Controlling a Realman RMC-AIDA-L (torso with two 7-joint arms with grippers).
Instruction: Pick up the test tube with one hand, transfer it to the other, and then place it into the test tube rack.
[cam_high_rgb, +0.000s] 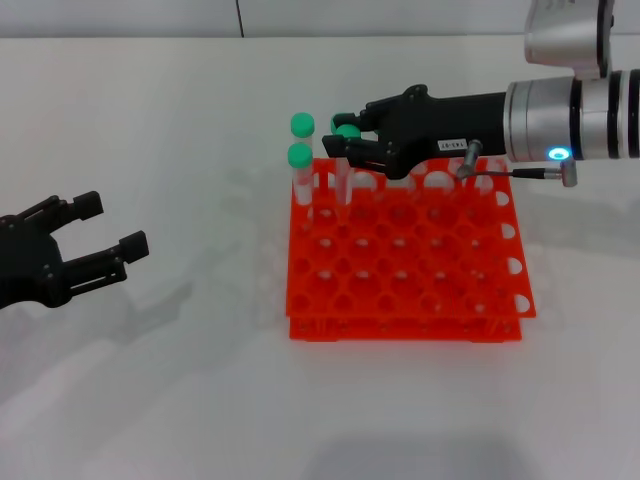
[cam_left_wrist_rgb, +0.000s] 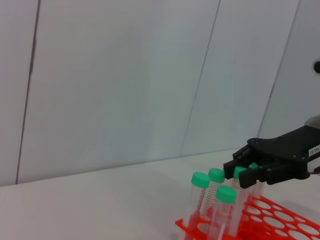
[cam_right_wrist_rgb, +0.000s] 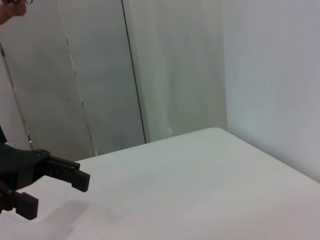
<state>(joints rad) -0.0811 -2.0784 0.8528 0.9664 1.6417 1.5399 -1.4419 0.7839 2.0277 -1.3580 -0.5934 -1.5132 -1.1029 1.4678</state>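
Observation:
The orange-red test tube rack sits mid-table. My right gripper, black with a white label and a blue ring, reaches over the rack's back left corner. It is shut on the test tube just below its green cap, and the tube hangs upright with its lower end at a hole in the second row from the back. The left wrist view shows this gripper around the cap. My left gripper is open and empty, low at the left, apart from the rack; the right wrist view also shows it.
Two twin tubes with green caps stand in the rack's back left corner, right beside the held tube; the left wrist view shows four. The table is white and a grey panelled wall is behind it.

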